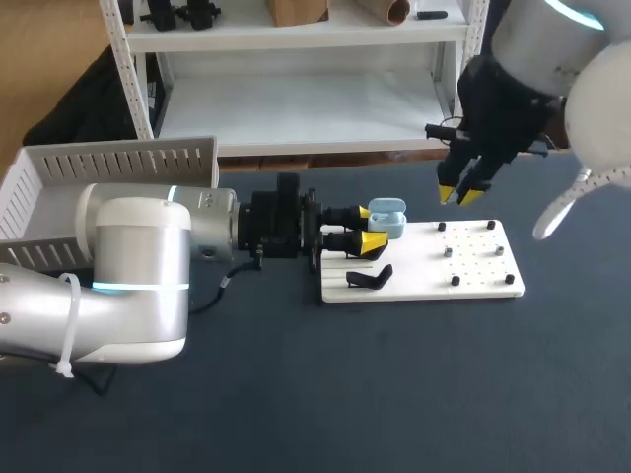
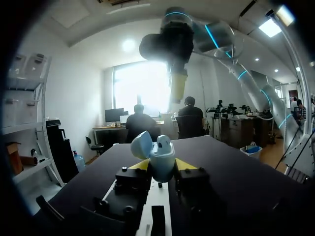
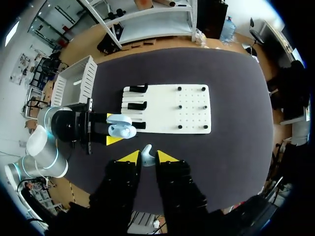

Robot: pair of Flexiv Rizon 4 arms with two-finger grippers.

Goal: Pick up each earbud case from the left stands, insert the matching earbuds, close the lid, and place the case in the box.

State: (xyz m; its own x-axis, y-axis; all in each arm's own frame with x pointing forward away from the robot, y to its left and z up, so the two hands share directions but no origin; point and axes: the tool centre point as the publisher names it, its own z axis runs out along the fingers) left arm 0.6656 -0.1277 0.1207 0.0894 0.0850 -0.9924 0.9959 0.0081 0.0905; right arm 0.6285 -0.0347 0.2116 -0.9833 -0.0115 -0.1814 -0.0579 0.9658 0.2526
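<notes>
Over the dark table (image 1: 296, 394) your left hand (image 1: 367, 229) is clamped on the open blue case (image 1: 387, 219) at the edge of the white board (image 1: 473, 266); your right hand (image 1: 459, 195), higher, pinches one earbud (image 3: 147, 154). If you descend misaligned, it may strike the rim and slip out.

You've got one earbud case (image 1: 386, 219), two earbuds (image 3: 147, 156), one box (image 1: 118, 160), one board (image 1: 478, 266), maybe three stands (image 3: 134, 105) at its nine o'clock.

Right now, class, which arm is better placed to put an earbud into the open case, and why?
Right: the right gripper holds an earbud, while the left gripper is occupied, shut on the open case.
</notes>
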